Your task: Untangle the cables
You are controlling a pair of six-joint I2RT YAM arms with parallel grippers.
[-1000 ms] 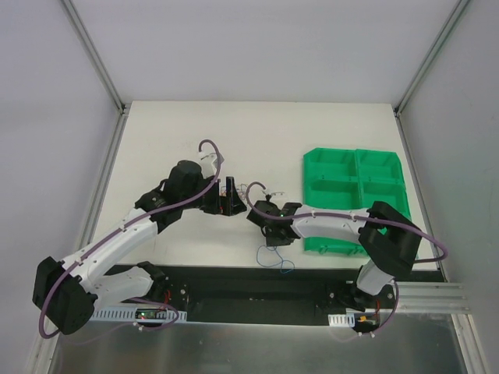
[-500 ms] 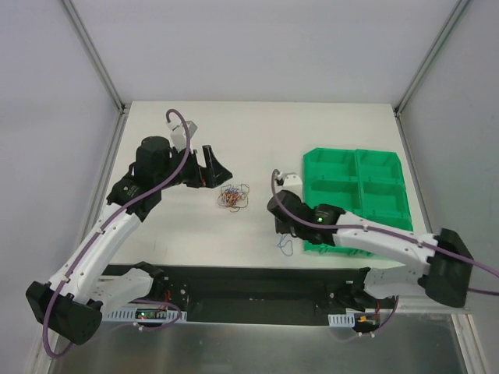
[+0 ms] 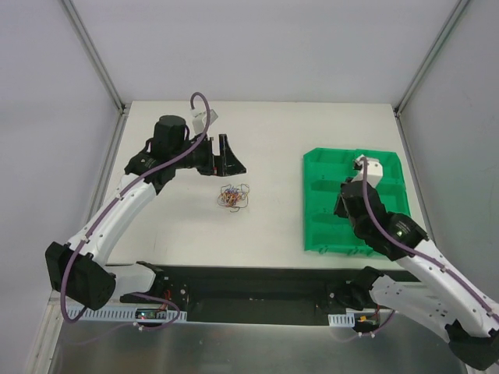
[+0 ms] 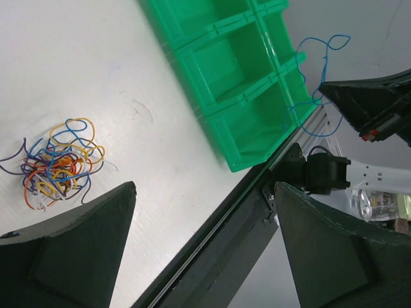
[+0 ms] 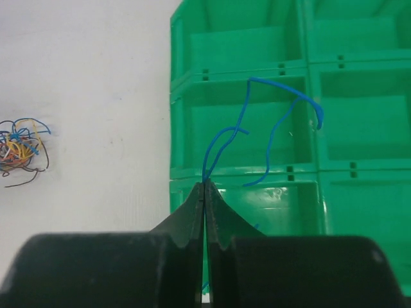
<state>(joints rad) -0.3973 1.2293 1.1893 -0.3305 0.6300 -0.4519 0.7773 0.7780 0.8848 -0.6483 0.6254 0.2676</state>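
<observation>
The right fingers point(image 5: 190, 217) are pressed together, clamping one blue cable point(image 5: 250, 79) that rises ahead of them over the green tray point(image 5: 237, 72). The left fingers point(image 4: 83, 250) are spread wide and empty. The remaining cable knot point(image 4: 56, 163) lies on the worktop point(image 4: 96, 64) ahead of them, untouched.

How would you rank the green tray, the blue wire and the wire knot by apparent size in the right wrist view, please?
1. green tray
2. blue wire, probably enlarged by its nearness to the camera
3. wire knot
</observation>
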